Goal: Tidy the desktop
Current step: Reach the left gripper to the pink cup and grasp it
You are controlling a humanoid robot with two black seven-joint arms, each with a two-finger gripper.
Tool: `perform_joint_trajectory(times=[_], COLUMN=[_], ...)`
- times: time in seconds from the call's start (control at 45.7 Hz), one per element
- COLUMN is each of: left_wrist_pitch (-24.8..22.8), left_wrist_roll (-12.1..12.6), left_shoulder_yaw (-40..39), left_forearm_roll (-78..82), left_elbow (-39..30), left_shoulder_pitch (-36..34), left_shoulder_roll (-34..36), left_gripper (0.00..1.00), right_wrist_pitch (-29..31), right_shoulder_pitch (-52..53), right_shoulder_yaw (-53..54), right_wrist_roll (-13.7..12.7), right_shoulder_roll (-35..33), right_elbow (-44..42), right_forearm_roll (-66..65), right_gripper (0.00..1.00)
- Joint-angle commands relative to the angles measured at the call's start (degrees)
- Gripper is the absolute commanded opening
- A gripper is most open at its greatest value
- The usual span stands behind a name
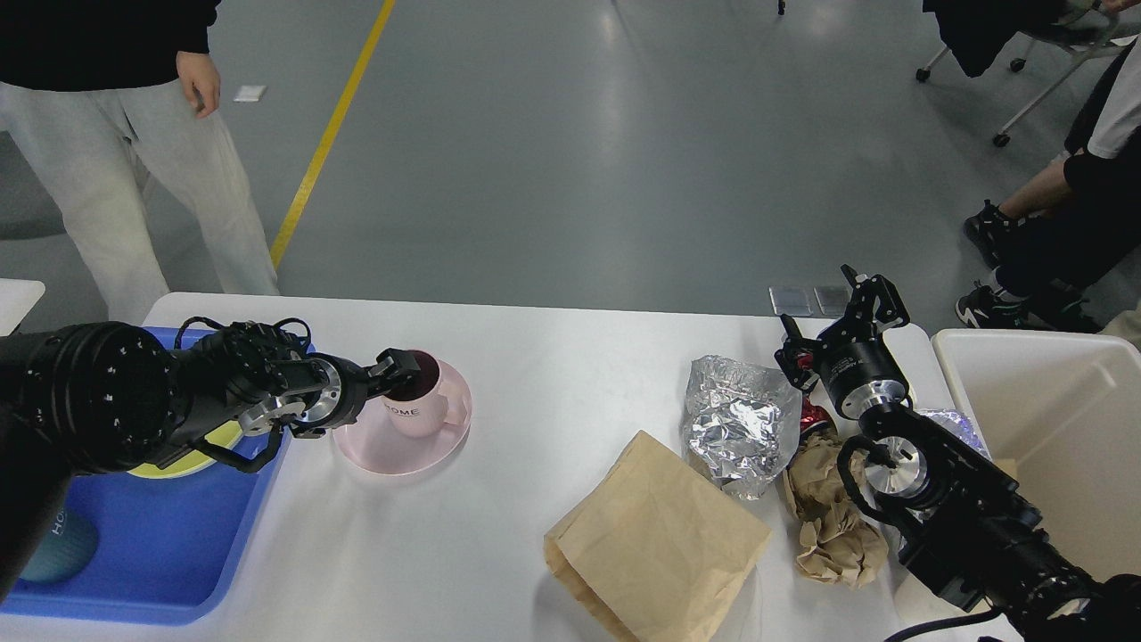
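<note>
- Across the lower half of the head view lies the desk point(535, 374), a white top with rounded corners; it runs from the blue tray point(169, 544) at its left edge to the cream-white bin point(1052, 419) beside its right end.
- On its left part stands a pink saucer point(392, 446) carrying a pink mug point(417, 401) marked HOME, upright, with a dark inside.
- At the mug's near-left rim sits the left gripper point(398, 366); its jaws are at the rim, one tip apparently over the opening, but whether they are clamped on the rim I cannot tell.
- The left arm passes over the tray, partly hiding a yellow-green plate point(156, 465) and a teal cup point(62, 544) that lie in it.
- On the right part of the desk lie a flat brown paper bag point(660, 535), a crumpled sheet of foil point(735, 423) touching its far corner, and crumpled brown paper point(824, 517) just beside the foil.
- Above the far right of the desk, near the foil and the bin, hangs the right gripper point(842, 308), jaws spread apart and holding nothing.
- Beyond the desk is grey floor with a yellow line point(325, 143); a person in light trousers point(116, 187) stands at far left.
</note>
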Motion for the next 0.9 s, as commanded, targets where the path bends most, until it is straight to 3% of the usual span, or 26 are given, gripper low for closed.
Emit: perform_joint_trajectory(times=[0.0, 0.131, 0.241, 0.416, 0.569, 0.657, 0.81, 0.875], left_wrist_pitch=[-0.09, -0.27, 0.35, -0.09, -0.18, -0.18, -0.27, -0.53], left_wrist_roll=[0.09, 0.18, 0.09, 0.53, 2.81, 3.26, 3.43, 3.52], left_shoulder_yaw=[-0.02, -0.11, -0.20, -0.20, -0.64, -0.64, -0.64, -0.64], left_forearm_roll=[0.03, 0.03, -0.06, -0.14, -0.14, -0.41, -0.41, -0.32], left_elbow=[-0.08, -0.60, -0.43, -0.43, -0.43, -0.43, -0.52, -0.60], left_shoulder_pitch=[0.64, 0.99, 1.87, 1.87, 1.78, 1.69, 1.78, 1.69], left_shoulder_roll=[0.04, 0.04, 0.12, 0.48, 0.56, 0.91, 1.09, 1.09], left_gripper=[0.76, 0.63, 0.59, 0.38, 0.18, 0.15, 0.01, 0.00], right_wrist_pitch=[0.00, 0.00, 0.00, 0.00, 0.00, 0.00, 0.00, 0.00], right_shoulder_pitch=[0.00, 0.00, 0.00, 0.00, 0.00, 0.00, 0.00, 0.00], right_shoulder_yaw=[0.00, 0.00, 0.00, 0.00, 0.00, 0.00, 0.00, 0.00], right_wrist_roll=[0.06, 0.06, -0.03, 0.06, -0.03, -0.03, 0.06, -0.03], right_shoulder_roll=[0.00, 0.00, 0.00, 0.00, 0.00, 0.00, 0.00, 0.00], right_elbow=[0.00, 0.00, 0.00, -0.08, 0.00, 0.00, -0.08, -0.08], right_forearm_roll=[0.00, 0.00, 0.00, 0.00, 0.00, 0.00, 0.00, 0.00], right_gripper=[1.00, 1.00, 1.00, 1.00, 1.00, 1.00, 1.00, 1.00])
